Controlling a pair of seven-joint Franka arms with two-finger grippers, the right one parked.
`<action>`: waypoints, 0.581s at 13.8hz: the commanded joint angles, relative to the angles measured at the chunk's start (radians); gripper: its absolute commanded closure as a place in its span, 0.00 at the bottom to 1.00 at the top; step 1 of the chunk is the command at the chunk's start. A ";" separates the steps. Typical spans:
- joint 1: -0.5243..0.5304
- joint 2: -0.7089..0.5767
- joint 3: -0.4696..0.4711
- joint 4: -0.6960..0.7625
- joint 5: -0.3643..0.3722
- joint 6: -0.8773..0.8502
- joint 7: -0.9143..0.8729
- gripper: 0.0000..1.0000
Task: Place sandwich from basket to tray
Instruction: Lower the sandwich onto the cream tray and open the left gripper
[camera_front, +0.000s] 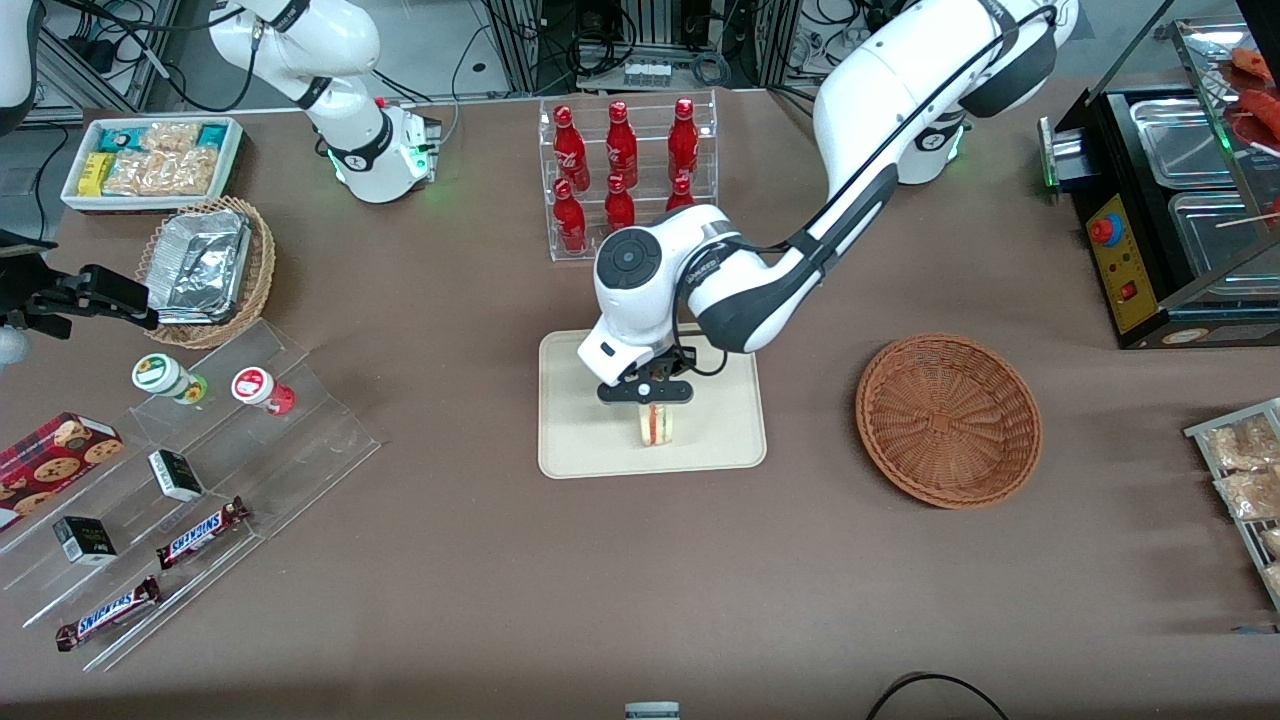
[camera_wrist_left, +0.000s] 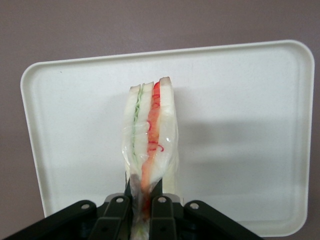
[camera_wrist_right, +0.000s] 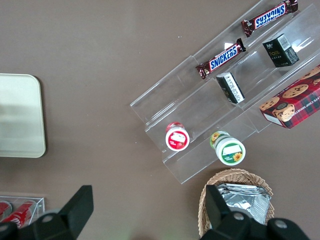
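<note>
At the front view's centre, the black two-finger gripper (camera_front: 647, 398) clamps the plastic-wrapped triangular sandwich (camera_front: 656, 425) above the flat cream rectangular tray (camera_front: 720, 420); the reddish-brown round wicker basket (camera_front: 948, 420) sits at the frame's right.

A wide tabletop (camera_front: 480, 590) covered in matte brown cloth fills nearly the whole scene, and the light on it is even, casting soft shadows. Along its edge farthest from the front camera runs a strip of grey floor (camera_front: 440, 45) crossed by loose black cables (camera_front: 470, 60) and metal frame legs (camera_front: 525, 45). At the working arm's end of the tabletop stands a black cabinet (camera_front: 1150, 230) with steel pans under a glass lid.
</note>
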 joint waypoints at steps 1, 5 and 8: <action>-0.035 0.037 0.011 0.031 0.050 -0.007 -0.023 1.00; -0.046 0.061 0.014 0.036 0.051 0.002 -0.044 1.00; -0.046 0.066 0.014 0.036 0.069 0.015 -0.036 0.00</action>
